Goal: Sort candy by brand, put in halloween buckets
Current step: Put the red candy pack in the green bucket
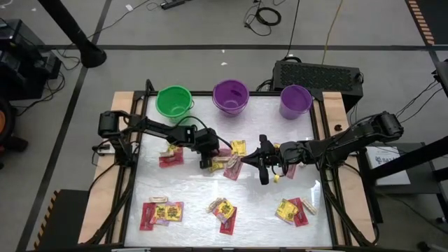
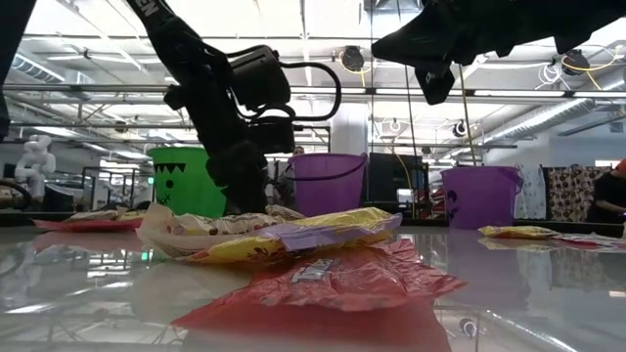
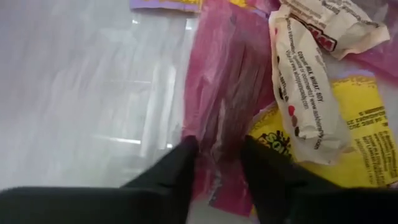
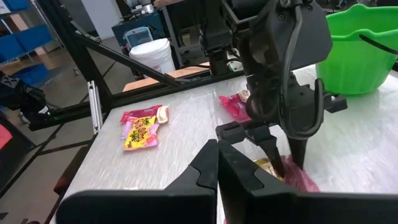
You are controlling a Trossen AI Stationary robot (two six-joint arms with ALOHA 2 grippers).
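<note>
Left gripper down on the centre pile, fingers part-closed astride a pink packet, not yet clamped. Pinch only that 1 (tan piece overlaps nearby). Right gripper shut, hovering.

The left arm reaches in from its base at the table's left edge toward the middle, wrist bent down, so the left gripper points at the table. Its two dark fingers stand a little apart, tips at the surface, straddling a pink wrapper. The right arm stretches in from the right side, forearm nearly level, and the right gripper is raised above the table with its fingers pressed together, holding nothing.
</note>
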